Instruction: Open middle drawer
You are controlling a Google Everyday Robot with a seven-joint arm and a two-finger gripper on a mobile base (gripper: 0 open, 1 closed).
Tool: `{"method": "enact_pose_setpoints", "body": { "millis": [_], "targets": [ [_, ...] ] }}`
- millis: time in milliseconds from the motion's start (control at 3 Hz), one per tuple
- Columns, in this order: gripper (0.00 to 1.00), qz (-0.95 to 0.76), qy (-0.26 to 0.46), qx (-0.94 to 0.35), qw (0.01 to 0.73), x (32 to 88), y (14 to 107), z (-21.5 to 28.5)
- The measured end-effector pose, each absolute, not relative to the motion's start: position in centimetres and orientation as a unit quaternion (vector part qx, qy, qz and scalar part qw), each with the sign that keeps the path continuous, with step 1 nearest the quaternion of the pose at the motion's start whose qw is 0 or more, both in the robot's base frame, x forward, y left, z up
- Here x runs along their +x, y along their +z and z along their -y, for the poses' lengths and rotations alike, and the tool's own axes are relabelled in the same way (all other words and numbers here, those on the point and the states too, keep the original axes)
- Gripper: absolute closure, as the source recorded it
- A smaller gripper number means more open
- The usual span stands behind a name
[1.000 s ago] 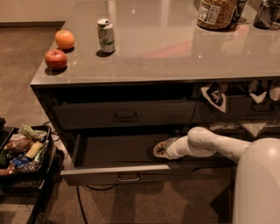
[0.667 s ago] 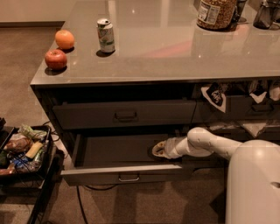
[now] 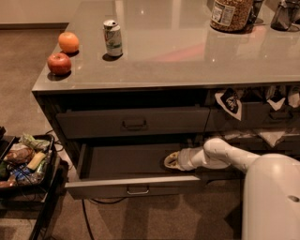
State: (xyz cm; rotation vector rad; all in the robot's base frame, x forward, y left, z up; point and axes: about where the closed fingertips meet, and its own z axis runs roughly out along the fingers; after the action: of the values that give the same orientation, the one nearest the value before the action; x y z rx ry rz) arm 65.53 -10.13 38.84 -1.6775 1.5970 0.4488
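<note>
The middle drawer (image 3: 108, 186) is a wide dark grey drawer pulled out of the counter. Its low front carries a small loop handle (image 3: 137, 191) and its shallow flat interior (image 3: 124, 161) is in view. My gripper (image 3: 170, 161) is inside the open drawer at its right part, low over the drawer floor and behind the front panel. My white arm (image 3: 220, 157) reaches in from the right.
The taller top drawer (image 3: 133, 123) above is closed. On the counter (image 3: 187, 51) stand an apple (image 3: 59, 63), an orange (image 3: 69, 41), a can (image 3: 113, 38) and a jar (image 3: 230, 14). A black tray of snacks (image 3: 23, 157) stands at the left. Bags (image 3: 230, 101) hang at the right.
My gripper has stayed at about the same place inside the drawer. The drawer front stays at about the same place.
</note>
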Motion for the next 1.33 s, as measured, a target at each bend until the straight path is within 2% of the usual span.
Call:
{"method": "enact_pose_setpoints", "body": {
  "millis": [333,667,1333],
  "targets": [
    [1.00,-0.620,0.164,-0.664,0.385,63.4,40.6,10.5],
    [1.00,-0.619,0.161,-0.682,0.355,60.8,41.9,10.5],
    [1.00,-0.617,0.203,-0.700,0.298,57.3,41.1,9.6]
  ]
}}
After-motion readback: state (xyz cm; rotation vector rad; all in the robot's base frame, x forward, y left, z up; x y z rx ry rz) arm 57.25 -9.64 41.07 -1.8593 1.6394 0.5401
